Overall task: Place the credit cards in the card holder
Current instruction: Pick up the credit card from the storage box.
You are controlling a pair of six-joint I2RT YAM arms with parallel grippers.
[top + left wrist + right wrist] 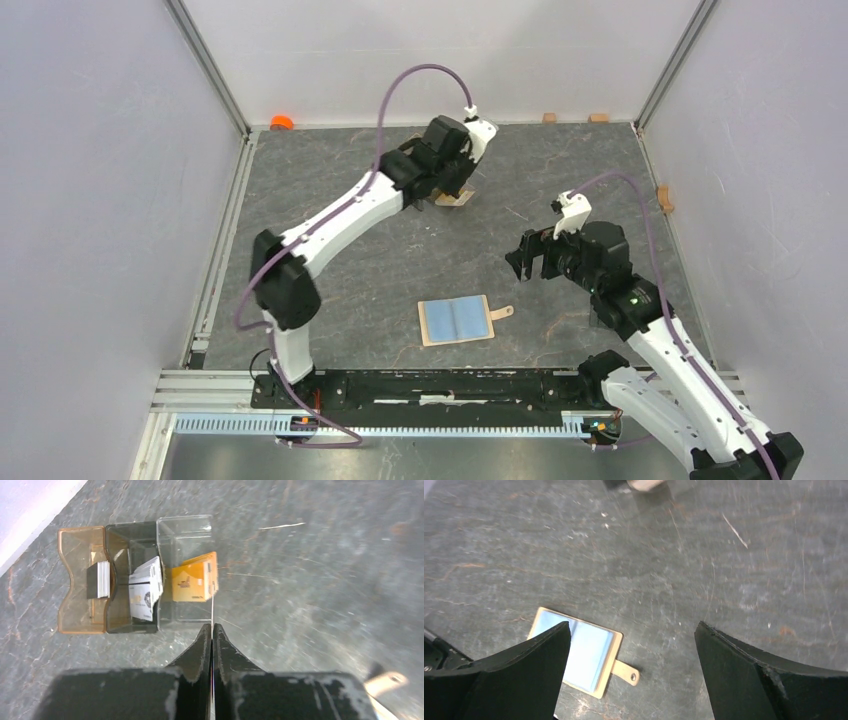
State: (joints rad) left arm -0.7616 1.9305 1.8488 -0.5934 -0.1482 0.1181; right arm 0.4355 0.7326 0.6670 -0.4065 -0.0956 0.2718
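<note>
The card holder (456,320) lies open on the table, light blue pockets up, snap tab to the right; it also shows in the right wrist view (579,652). The clear brown-tinted divided box (135,575) holds a dark card stack (98,579), a silver-white stack (146,587) and an orange stack (192,577). My left gripper (212,627) is shut on a thin card (213,605) seen edge-on, just above the box's near side; in the top view it (450,180) covers the box. My right gripper (631,630) is open and empty above the table, right of the card holder (525,258).
White enclosure walls stand on three sides. An orange object (281,122) sits in the back left corner. Small tan blocks (549,117) lie along the back wall and one (665,198) by the right wall. A rail runs along the near edge.
</note>
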